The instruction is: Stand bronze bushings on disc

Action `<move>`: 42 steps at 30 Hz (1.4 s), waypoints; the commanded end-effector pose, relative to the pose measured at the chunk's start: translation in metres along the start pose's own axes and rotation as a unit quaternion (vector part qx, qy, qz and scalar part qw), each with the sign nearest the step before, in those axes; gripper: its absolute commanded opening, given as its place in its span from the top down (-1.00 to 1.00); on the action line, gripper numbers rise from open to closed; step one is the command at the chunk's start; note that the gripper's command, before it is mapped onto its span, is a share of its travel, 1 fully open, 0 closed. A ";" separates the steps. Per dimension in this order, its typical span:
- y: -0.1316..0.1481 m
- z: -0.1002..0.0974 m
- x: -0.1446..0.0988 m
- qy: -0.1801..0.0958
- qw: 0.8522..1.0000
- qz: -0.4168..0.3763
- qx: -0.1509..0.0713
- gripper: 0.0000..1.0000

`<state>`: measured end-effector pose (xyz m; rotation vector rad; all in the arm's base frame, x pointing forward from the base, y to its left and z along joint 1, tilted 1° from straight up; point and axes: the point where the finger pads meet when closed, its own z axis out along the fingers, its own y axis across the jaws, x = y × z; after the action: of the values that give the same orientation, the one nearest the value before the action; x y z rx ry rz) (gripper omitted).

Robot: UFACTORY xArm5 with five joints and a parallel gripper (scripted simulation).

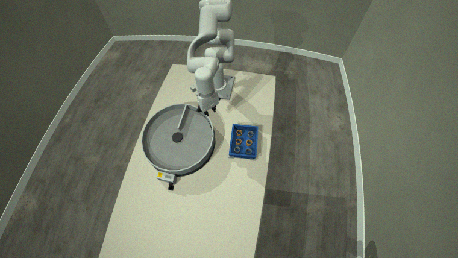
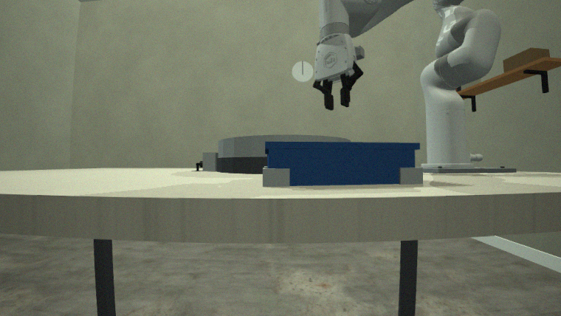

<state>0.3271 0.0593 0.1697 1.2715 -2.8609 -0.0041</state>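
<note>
Fingers partly apart and holding nothing, the gripper (image 2: 336, 98) hangs above the turntable (image 1: 153, 159) rim at one o'clock; bronze bushings (image 1: 238, 132) wait in the blue crate (image 1: 232, 140).

Bare workshop cell: arm (image 1: 208, 47) bolted to table (image 2: 156, 212).

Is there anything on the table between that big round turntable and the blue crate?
Nothing stands there: the top view shows only a bare strip of table, in shadow, between the turntable and the crate.
</note>
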 end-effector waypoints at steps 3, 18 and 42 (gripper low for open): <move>0.053 0.022 -0.074 -0.003 1.000 0.006 0.003 0.18; 0.102 0.043 -0.151 -0.003 1.000 0.006 0.003 0.18; 0.105 0.044 -0.164 -0.003 1.000 0.006 0.003 0.18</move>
<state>0.3578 0.2511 0.1241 1.2557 -2.8734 0.0019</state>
